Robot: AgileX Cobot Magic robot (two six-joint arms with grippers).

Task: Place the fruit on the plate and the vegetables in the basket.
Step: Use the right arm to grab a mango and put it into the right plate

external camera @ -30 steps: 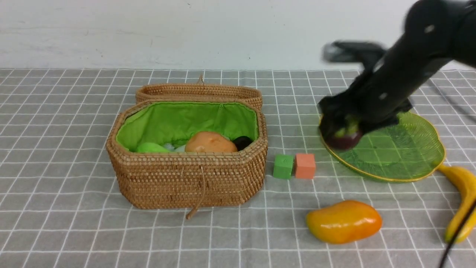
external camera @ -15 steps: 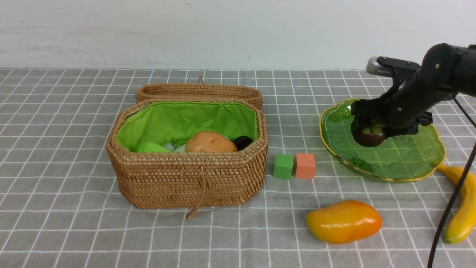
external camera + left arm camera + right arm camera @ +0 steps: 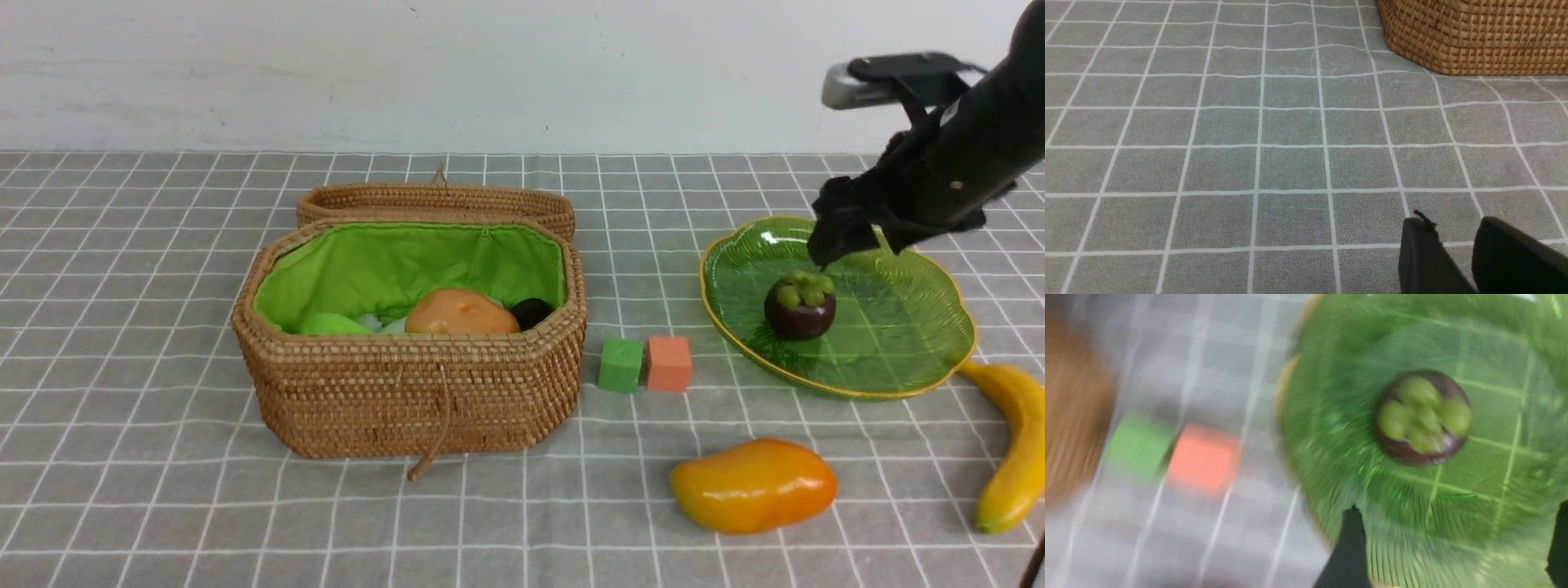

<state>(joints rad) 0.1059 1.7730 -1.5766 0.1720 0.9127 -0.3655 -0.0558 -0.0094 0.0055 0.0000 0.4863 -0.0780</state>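
Observation:
The dark purple mangosteen (image 3: 799, 305) (image 3: 1423, 416) stands upright, green top up, on the green glass plate (image 3: 898, 335) (image 3: 1331, 416). My right gripper (image 3: 853, 245) (image 3: 1455, 543) hangs open just above and behind it, holding nothing. On the cloth in front of the plate lie the mango (image 3: 753, 485) and, at the far right, the banana (image 3: 1012, 445). The open basket (image 3: 408, 392) holds the potato (image 3: 461, 312), a dark eggplant end (image 3: 532, 312) and a green piece (image 3: 331, 325). My left gripper (image 3: 1453, 228) hovers low over bare cloth near the basket's corner (image 3: 1474, 36), jaws slightly apart and empty.
A green cube (image 3: 620, 365) (image 3: 1137, 447) and an orange cube (image 3: 669, 363) (image 3: 1202, 459) sit side by side between basket and plate. The basket's woven lid (image 3: 437, 204) leans behind it. A grey checked cloth (image 3: 122, 327) covers the table; a white wall stands at the back.
My right gripper carried the mangosteen over the plate, let it go there, and has risen up and to the right. The mangosteen now rests on the plate.

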